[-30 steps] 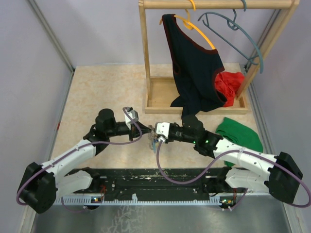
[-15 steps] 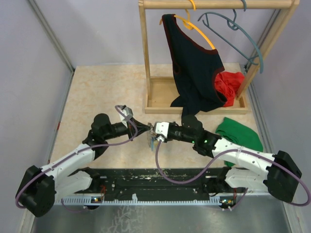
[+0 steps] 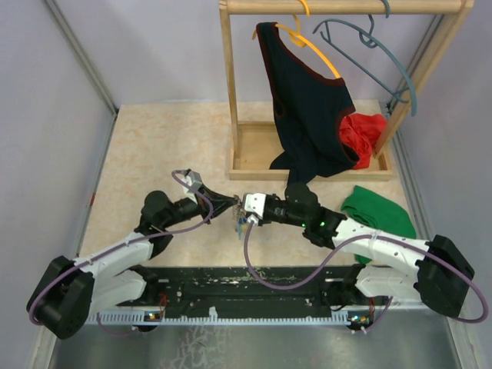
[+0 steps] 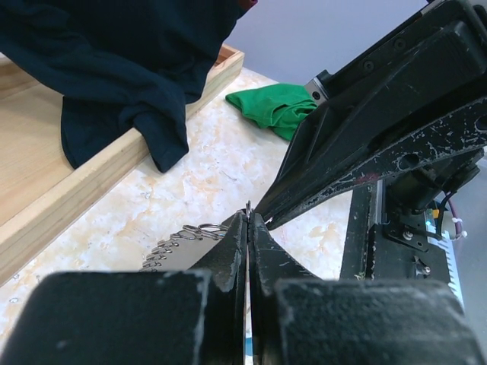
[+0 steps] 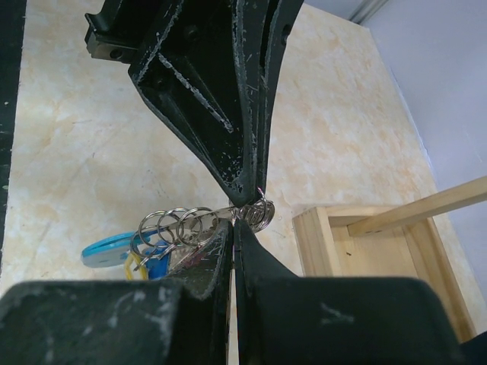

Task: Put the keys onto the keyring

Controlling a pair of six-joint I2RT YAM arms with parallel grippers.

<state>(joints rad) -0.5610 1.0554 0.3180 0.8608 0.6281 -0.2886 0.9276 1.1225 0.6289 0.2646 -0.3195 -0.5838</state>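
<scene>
My right gripper (image 5: 234, 222) is shut on the keyring (image 5: 176, 225), a row of thin grey wire coils held well above the table. Its light-blue section (image 5: 106, 249) hangs at the left. A key with a blue head (image 5: 157, 264) dangles under the coils beside a yellow bit. My left gripper (image 4: 249, 219) is shut and meets the right gripper (image 4: 265, 219) tip to tip. A thin wire loop shows just past its tips; I cannot tell whether it is pinched. In the top view the left gripper (image 3: 233, 201) and right gripper (image 3: 242, 206) touch at mid-table, and the keyring (image 3: 243, 224) hangs below them.
A wooden clothes rack (image 3: 254, 157) stands behind the grippers. On it hang a dark garment (image 3: 307, 115) and a grey-blue hanger (image 3: 384, 54), with a red cloth (image 3: 363, 134) in its base. A green cloth (image 3: 380, 211) lies at the right, by the right arm.
My left gripper has turned a little, and its tips still meet the right gripper's tips. The right arm and the keyring have hardly moved.
</scene>
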